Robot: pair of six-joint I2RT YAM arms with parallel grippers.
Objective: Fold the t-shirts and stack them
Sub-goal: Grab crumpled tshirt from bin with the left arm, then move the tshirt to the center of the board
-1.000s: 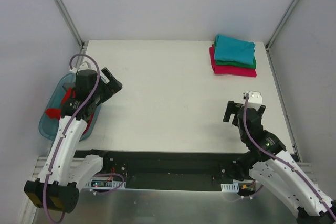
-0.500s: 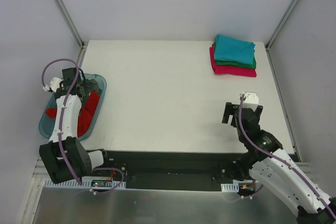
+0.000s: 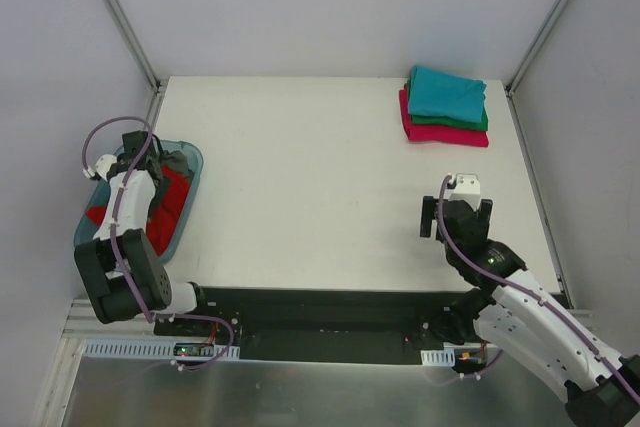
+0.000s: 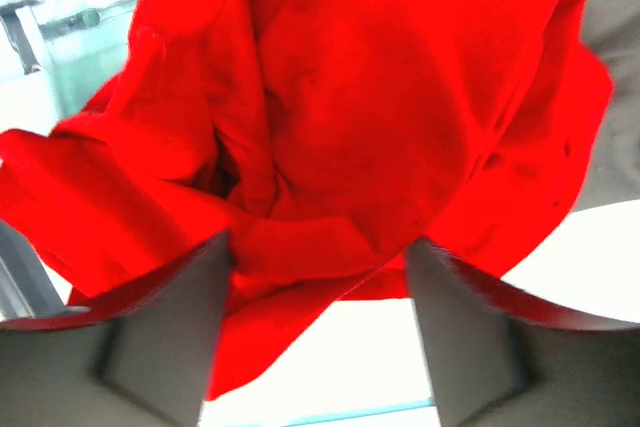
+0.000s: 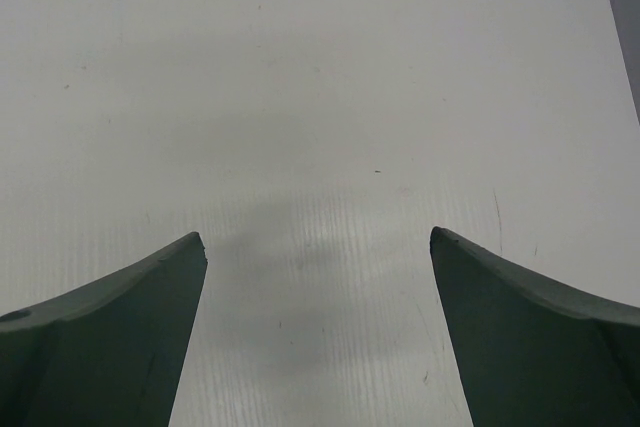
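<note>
A crumpled bright red t-shirt (image 3: 165, 197) lies in the blue tub, and a dark grey t-shirt (image 3: 172, 161) lies beside it. My left gripper (image 3: 152, 175) is open, low over the tub. In the left wrist view the red t-shirt (image 4: 380, 117) fills the frame and reaches between the tips of my open left gripper (image 4: 320, 252). Grey cloth (image 4: 615, 97) shows at the right edge. A folded stack sits at the table's far right: teal t-shirt (image 3: 445, 92) on top, green (image 3: 472, 123) under it, magenta-pink (image 3: 440, 134) at the bottom. My right gripper (image 3: 455, 215) (image 5: 318, 242) is open and empty above bare table.
The translucent blue tub (image 3: 88, 247) stands off the table's left edge, and its wall also shows in the left wrist view (image 4: 90, 47). The white table (image 3: 320, 177) has metal frame posts at its far corners and a black strip along its near edge.
My left arm has moved left over the tub and lowered its gripper onto the red t-shirt. My right gripper has moved slightly down.
</note>
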